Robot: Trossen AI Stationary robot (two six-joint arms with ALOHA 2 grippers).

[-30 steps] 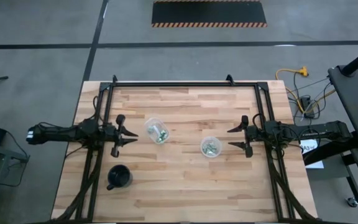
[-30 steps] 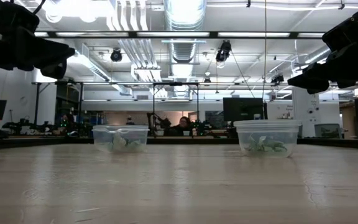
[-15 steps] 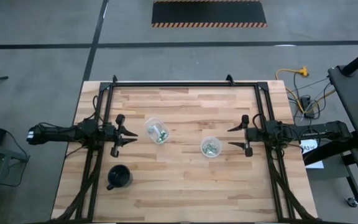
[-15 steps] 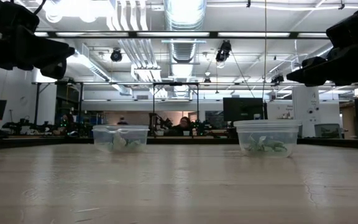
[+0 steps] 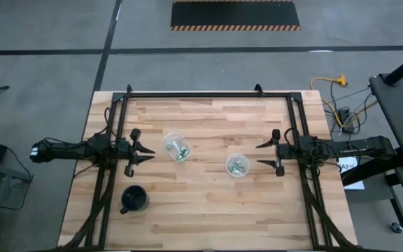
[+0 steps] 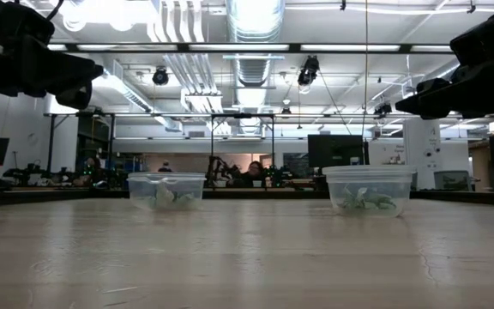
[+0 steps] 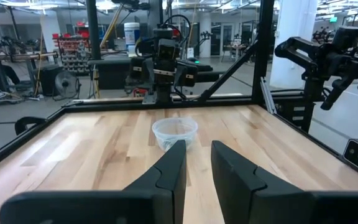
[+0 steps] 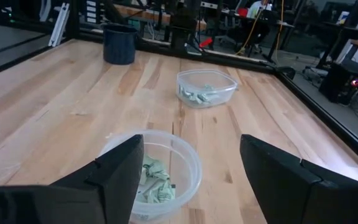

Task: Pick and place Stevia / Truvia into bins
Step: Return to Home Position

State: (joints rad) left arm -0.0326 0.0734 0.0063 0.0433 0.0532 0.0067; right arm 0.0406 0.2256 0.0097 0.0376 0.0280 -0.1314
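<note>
Two clear bins stand on their bases on the wooden table: the left bin and the right bin. Each holds pale green-and-white Stevia packets. My left gripper hovers just left of the left bin, above the table, open by a narrow gap and empty. My right gripper hovers just right of the right bin, partly open and empty. The left wrist view shows one bin ahead.
A black cup stands near the table's near-left corner. A black frame runs along the far edge and both sides. Bare wood lies between the bins and along the near edge. A person sits far behind the table.
In the low view my right gripper has risen slightly, then kept still. The bins and packets have not moved.
</note>
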